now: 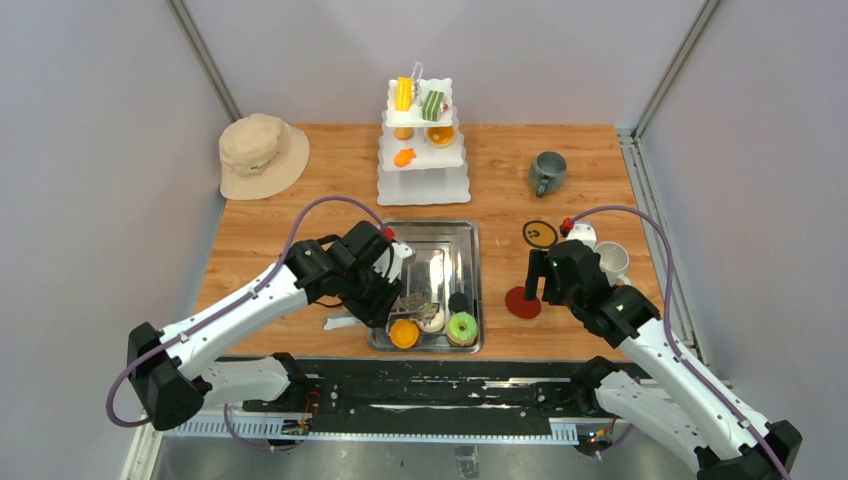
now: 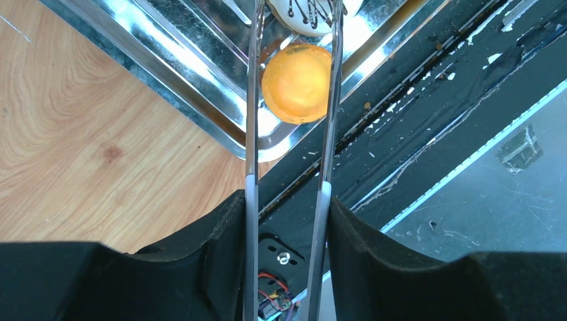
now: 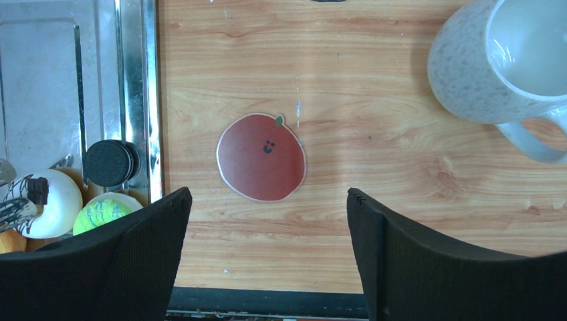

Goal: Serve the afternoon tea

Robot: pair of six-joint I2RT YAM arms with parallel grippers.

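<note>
From where I stand, the wooden table (image 1: 340,200) carries a white three-tier stand (image 1: 423,185) at the back, with orange, yellow and green pastries on its tiers. A beige bucket hat (image 1: 262,155) lies to its left, and a steel tray (image 1: 430,224) sits near the arms. The left gripper (image 2: 286,200) is clamped on metal tongs (image 2: 252,100), whose arms straddle an orange pastry (image 2: 296,82) in the tray's near corner. A white pastry (image 1: 432,318) and a green donut (image 1: 462,326) lie beside it. The right gripper (image 3: 267,194) hangs spread wide and empty over a red apple coaster (image 3: 262,157). The white mug (image 3: 495,60) is nearby and the grey mug (image 1: 547,172) further back.
</note>
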